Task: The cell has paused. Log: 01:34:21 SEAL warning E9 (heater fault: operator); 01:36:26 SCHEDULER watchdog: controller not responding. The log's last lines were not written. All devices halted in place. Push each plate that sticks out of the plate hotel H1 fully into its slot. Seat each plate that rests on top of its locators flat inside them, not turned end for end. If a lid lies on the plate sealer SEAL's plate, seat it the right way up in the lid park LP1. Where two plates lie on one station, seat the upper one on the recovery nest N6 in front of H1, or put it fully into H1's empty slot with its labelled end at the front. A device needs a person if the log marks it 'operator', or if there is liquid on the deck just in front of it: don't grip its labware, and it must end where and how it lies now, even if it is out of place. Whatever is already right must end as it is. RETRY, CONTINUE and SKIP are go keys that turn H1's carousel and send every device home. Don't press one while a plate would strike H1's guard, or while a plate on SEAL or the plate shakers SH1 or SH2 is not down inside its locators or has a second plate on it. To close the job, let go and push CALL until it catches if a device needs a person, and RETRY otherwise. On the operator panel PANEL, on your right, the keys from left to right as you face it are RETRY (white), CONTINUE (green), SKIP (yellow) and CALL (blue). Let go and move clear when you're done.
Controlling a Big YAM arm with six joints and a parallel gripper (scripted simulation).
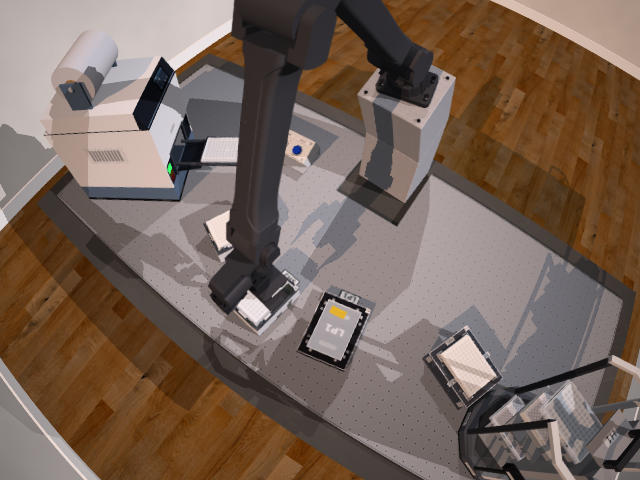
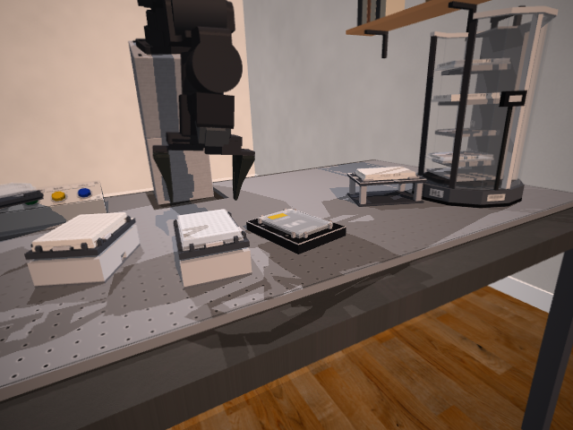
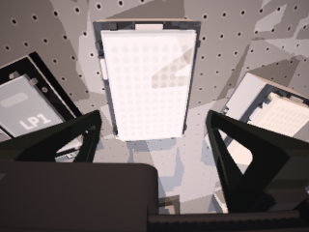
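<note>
We see a grey perforated metal table (image 2: 323,259) on a brown wood-plank floor (image 2: 416,361), beside pale walls (image 2: 69,92). Our dark parallel gripper (image 2: 203,173) hangs spread wide and empty above the white well plate (image 2: 208,227), which sits on its beige shaker block (image 2: 215,266).

A grey bench top (image 2: 139,300) dotted with small holes stands on dark legs over a wooden floor (image 2: 416,370). In the exterior view, two pale blocks sit near the front edge on the left, the left block (image 2: 69,268) and the right block (image 2: 215,266), each with a white plate on top. Just right of them lies a black tray (image 2: 319,243) holding a grey lid. Farther right and farther back stands a small raised stand (image 2: 365,192) carrying a plate, beside a tall glass tower (image 2: 476,196). At the far left sit a button box (image 2: 94,196) and a large machine (image 1: 124,155). The arm's pale pedestal (image 1: 398,155) stands at the far side.
</note>
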